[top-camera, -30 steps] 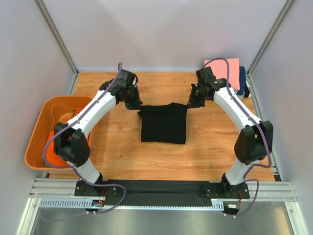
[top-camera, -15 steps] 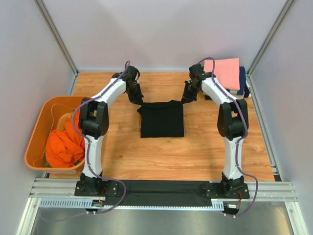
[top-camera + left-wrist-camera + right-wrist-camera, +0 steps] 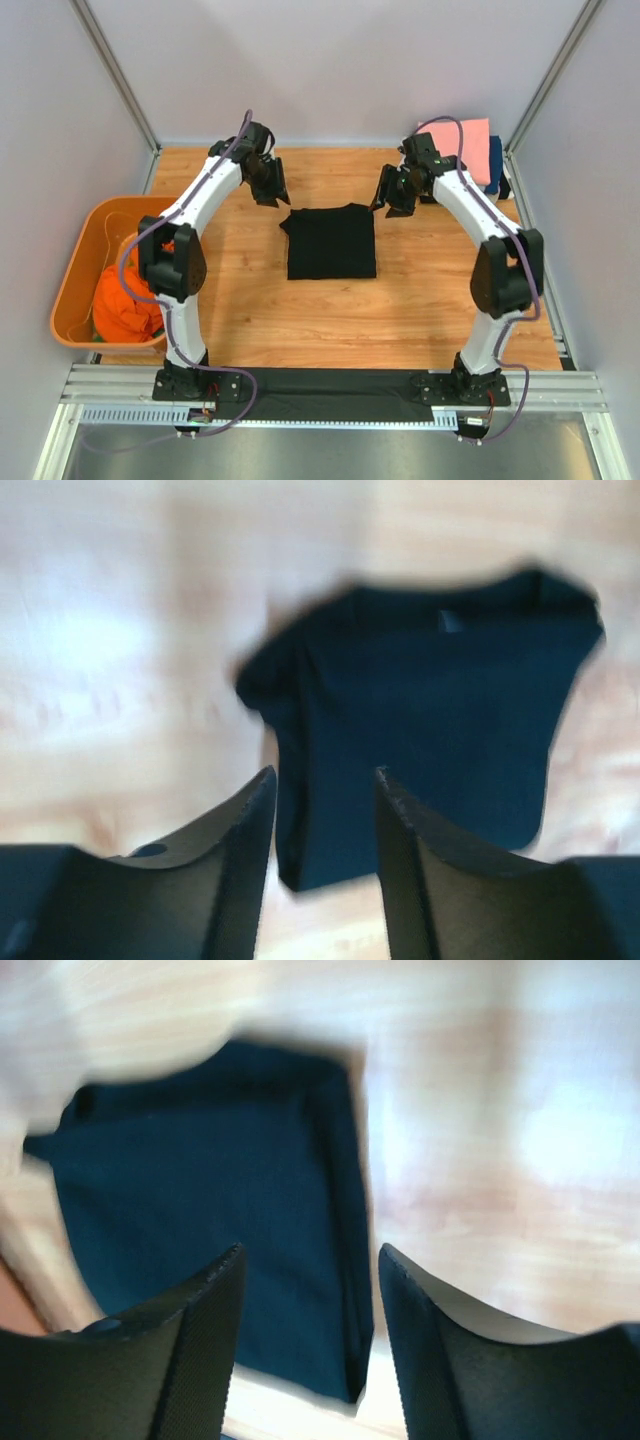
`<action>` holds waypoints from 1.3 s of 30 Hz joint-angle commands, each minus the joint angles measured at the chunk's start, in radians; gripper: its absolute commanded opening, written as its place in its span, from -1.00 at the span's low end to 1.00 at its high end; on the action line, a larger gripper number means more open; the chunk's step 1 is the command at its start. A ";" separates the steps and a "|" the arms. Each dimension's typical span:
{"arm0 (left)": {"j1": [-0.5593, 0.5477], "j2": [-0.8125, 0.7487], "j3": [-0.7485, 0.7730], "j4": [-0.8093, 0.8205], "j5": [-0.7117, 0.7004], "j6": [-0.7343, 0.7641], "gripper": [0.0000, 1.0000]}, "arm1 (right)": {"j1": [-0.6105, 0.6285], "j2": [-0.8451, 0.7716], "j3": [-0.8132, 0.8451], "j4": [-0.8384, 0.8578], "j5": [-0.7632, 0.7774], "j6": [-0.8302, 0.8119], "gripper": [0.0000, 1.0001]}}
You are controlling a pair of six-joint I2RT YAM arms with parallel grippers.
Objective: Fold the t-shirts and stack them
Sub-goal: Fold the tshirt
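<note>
Left gripper (image 3: pixel 322 780): fingers spread, nothing between them. In the left wrist view the black t-shirt (image 3: pixel 430 710) shows through the gap, blurred. From above, this gripper (image 3: pixel 270 188) hangs off the shirt's far-left corner, clear of the cloth.

Right gripper (image 3: pixel 310 1255): fingers also spread and nothing pinched, with the same shirt (image 3: pixel 210 1190) under and left of the gap (blurry again). From above it (image 3: pixel 392 195) sits off the shirt's far-right corner, apart from it.

The black t-shirt (image 3: pixel 332 242) lies flat on the wooden table (image 3: pixel 430 300), folded to a rough rectangle between the two grippers and a bit nearer the arm bases. A small flap juts out at its far-left corner.

Far right of the black shirt, in the back corner, a pink t-shirt (image 3: pixel 472 138) lies on top of a navy t-shirt (image 3: pixel 495 160), and only the navy one's right edge shows.

Well left of the black shirt, off the table edge, is an orange tub (image 3: pixel 72 275) with an orange t-shirt (image 3: pixel 125 305) bunched inside, partly hidden by the left arm's elbow.
</note>
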 commanded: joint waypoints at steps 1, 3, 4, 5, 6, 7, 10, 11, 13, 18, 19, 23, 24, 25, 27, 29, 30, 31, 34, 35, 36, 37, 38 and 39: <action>-0.081 -0.203 -0.157 0.046 0.017 0.014 -0.15 | 0.079 -0.196 -0.208 0.192 -0.162 0.032 0.04; -0.138 -0.272 -0.244 0.106 0.055 -0.003 -0.25 | 0.109 -0.238 -0.283 0.252 -0.263 0.043 -0.12; -0.158 -0.292 -0.334 0.139 0.061 -0.020 -0.26 | 0.136 -0.244 -0.346 0.297 -0.287 0.055 -0.17; -0.190 -0.308 -0.382 0.217 0.090 -0.034 -0.27 | 0.147 -0.247 -0.374 0.321 -0.307 0.061 -0.22; -0.198 -0.327 -0.428 0.253 0.112 -0.052 -0.28 | 0.156 -0.249 -0.412 0.356 -0.349 0.070 -0.25; -0.205 -0.328 -0.510 0.326 0.177 -0.095 -0.30 | 0.158 -0.246 -0.481 0.427 -0.372 0.088 -0.27; -0.208 -0.314 -0.650 0.423 0.215 -0.141 -0.35 | 0.140 -0.211 -0.563 0.486 -0.376 0.084 -0.31; -0.208 -0.302 -0.672 0.457 0.195 -0.138 -0.37 | 0.131 -0.180 -0.615 0.524 -0.371 0.067 -0.34; -0.205 -0.242 -0.706 0.446 0.161 -0.102 -0.38 | 0.091 -0.143 -0.664 0.574 -0.332 0.059 -0.45; -0.133 -0.145 -0.817 0.458 0.139 0.015 -0.66 | 0.008 -0.069 -0.846 0.703 -0.330 0.085 -0.57; -0.129 -0.166 -0.842 0.486 0.159 0.020 -0.66 | 0.008 -0.072 -0.867 0.731 -0.328 0.089 -0.57; -0.126 -0.226 -0.867 0.450 0.130 0.013 -0.66 | 0.012 -0.109 -0.946 0.754 -0.330 0.099 -0.57; -0.126 -0.234 -0.868 0.440 0.133 0.012 -0.66 | 0.011 -0.137 -0.956 0.747 -0.322 0.101 -0.56; -0.126 -0.240 -0.881 0.433 0.135 0.007 -0.66 | 0.014 -0.151 -0.972 0.733 -0.321 0.099 -0.56; -0.127 -0.277 -0.894 0.402 0.129 0.006 -0.66 | 0.018 -0.216 -0.976 0.693 -0.308 0.089 -0.52; -0.142 -0.327 -0.902 0.350 0.082 0.006 -0.65 | 0.038 -0.306 -0.947 0.584 -0.282 0.058 -0.49; -0.152 -0.388 -0.889 0.327 0.060 0.012 -0.63 | 0.047 -0.341 -0.931 0.540 -0.238 0.047 -0.44; -0.162 -0.419 -0.873 0.301 0.040 0.018 -0.62 | 0.063 -0.374 -0.913 0.453 -0.212 0.038 -0.42; -0.188 -0.536 -0.795 0.178 -0.011 0.036 -0.53 | 0.066 -0.511 -0.830 0.327 -0.112 0.029 -0.22; -0.190 -0.565 -0.777 0.122 -0.014 0.040 -0.49 | 0.068 -0.569 -0.800 0.309 -0.089 0.030 -0.14; -0.190 -0.625 -0.743 0.095 -0.021 0.049 -0.48 | 0.068 -0.594 -0.784 0.300 -0.048 0.030 0.02; -0.190 -0.656 -0.731 0.069 -0.040 0.055 -0.46 | 0.066 -0.612 -0.772 0.297 -0.032 0.027 0.22; -0.190 -0.686 -0.721 0.019 -0.055 0.061 -0.42 | 0.064 -0.629 -0.758 0.297 -0.015 0.026 0.45; -0.190 -0.740 -0.708 -0.006 -0.070 0.075 -0.40 | 0.058 -0.628 -0.723 0.299 0.012 0.012 0.71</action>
